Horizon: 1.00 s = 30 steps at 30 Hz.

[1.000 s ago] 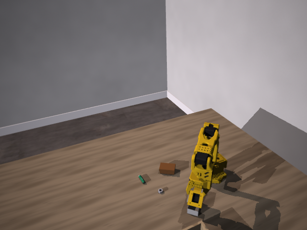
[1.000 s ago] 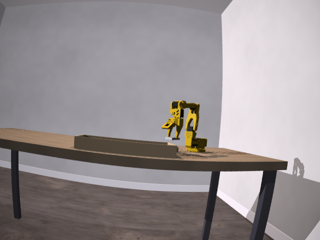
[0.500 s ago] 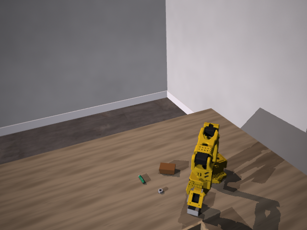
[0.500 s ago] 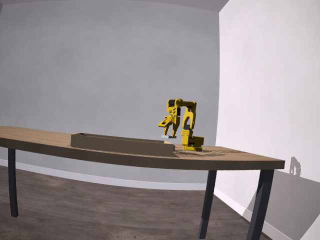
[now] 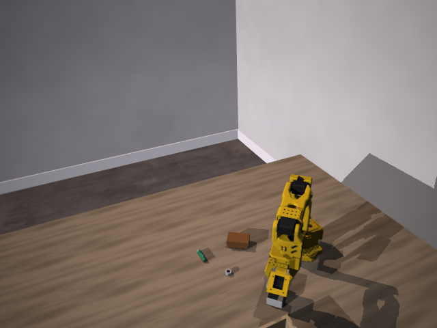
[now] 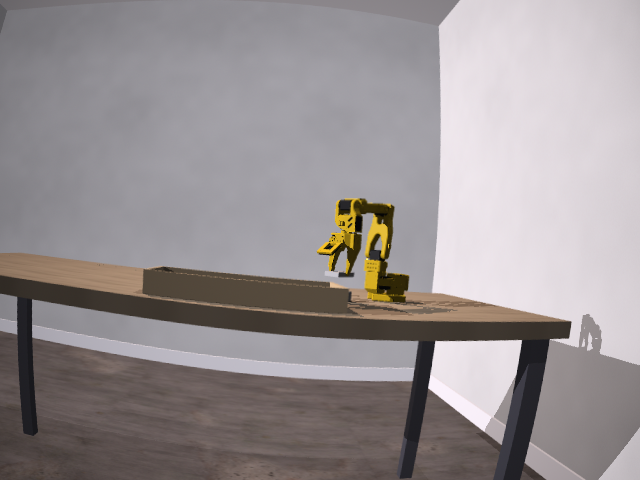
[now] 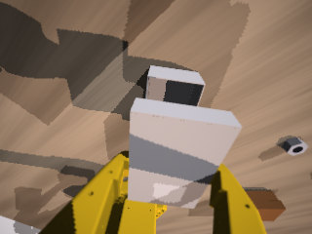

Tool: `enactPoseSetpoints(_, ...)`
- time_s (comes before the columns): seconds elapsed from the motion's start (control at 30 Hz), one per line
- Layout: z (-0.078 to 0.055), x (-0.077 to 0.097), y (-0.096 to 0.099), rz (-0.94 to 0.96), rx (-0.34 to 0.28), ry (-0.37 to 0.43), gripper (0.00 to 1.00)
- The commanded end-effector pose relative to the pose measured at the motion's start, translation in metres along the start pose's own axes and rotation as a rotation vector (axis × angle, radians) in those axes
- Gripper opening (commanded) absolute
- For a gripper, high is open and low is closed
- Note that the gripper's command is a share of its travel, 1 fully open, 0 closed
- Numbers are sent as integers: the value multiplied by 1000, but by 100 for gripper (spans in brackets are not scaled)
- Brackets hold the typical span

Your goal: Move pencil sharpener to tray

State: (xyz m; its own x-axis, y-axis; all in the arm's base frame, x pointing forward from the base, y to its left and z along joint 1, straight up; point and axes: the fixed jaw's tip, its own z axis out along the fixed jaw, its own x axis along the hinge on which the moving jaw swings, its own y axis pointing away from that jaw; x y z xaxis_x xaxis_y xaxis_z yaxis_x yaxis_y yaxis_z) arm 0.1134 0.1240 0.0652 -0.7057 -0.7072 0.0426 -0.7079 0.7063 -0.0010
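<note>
My gripper (image 6: 341, 272) (image 7: 172, 165) is shut on the white lid (image 6: 338, 274) (image 7: 171, 134), which hangs in the air between its jaws. The white box base (image 7: 175, 73) stands on the table beyond and below the lid in the wrist view, open side up. The lid hides its near part. Its inside is partly in dark shadow; I see no pencil sharpener there or elsewhere. A long tan open-topped tray (image 6: 242, 291) stands near the table edge in the exterior view; only a corner of it (image 5: 286, 320) shows in the top view. Its floor is hidden.
A brown block (image 5: 237, 240) (image 7: 264, 205) lies beside the arm. A small grey nut (image 5: 228, 272) (image 7: 294, 146) and a green cylinder (image 5: 201, 255) lie farther left in the top view. The arm's shadow falls across the table around the box base.
</note>
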Motion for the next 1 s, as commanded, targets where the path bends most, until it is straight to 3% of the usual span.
enactPoseSetpoints(0.0, -5, -5, 2, -1, -1, -43, 23)
enactPoseSetpoints(0.47, -2, -6, 2, -1, -1, -43, 23)
enactPoseSetpoints(0.97, 11, -7, 2, -1, -1, -43, 23)
